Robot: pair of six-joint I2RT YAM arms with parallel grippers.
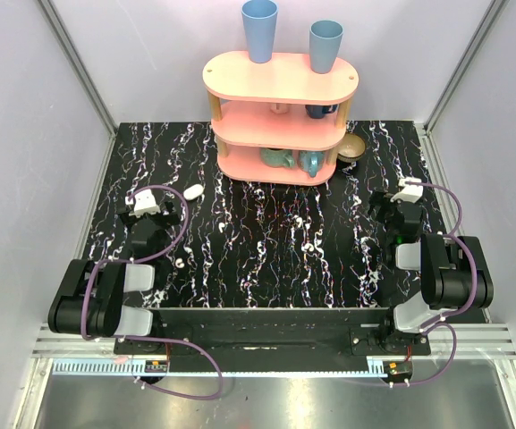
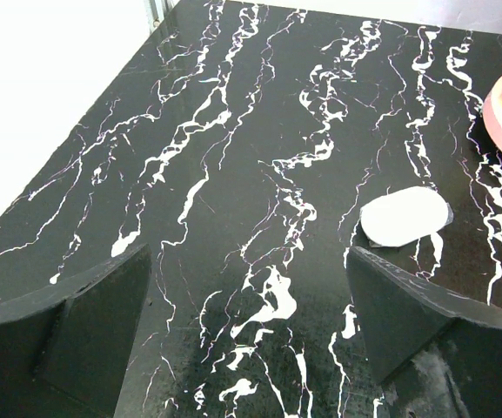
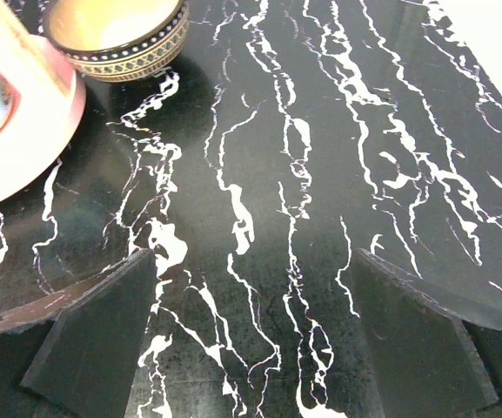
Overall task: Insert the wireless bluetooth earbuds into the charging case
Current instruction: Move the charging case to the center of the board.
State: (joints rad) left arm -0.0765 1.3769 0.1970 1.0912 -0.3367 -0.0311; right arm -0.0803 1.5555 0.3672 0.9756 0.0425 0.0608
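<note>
Charging case (image 2: 404,216): small white glossy oval, pebble shape, lying flat on the black white-veined surface (image 1: 266,259). It shows as one smooth white face with a thin darker edge underneath. I can't read a seam or any opening from either view.

Location: far-left part of the surface, near the left end of the pink shelf (image 1: 280,79) but apart from it. In the left wrist view it sits just beyond the right-hand finger (image 2: 407,322), not touching it.

Left tool (image 2: 249,257): fingers spread wide apart, nothing between them, only bare surface in the gap. Right tool (image 3: 252,257): same, wide apart and gripping nothing, over bare surface on the right side.

Containers:
- Two blue cups (image 1: 259,31) stand on the top tier of the shelf, one left and one right. Their insides aren't visible.
- Middle tier: a dark mug (image 1: 320,111) at the right. Contents can't be seen.
- Bottom tier: teal mugs (image 1: 277,158) side by side. Contents can't be seen.
- Bowl (image 3: 116,30) on the surface just beside the right end of the shelf base, with a tan inside and a dark patterned band outside. I can't tell whether it touches the shelf.
</note>
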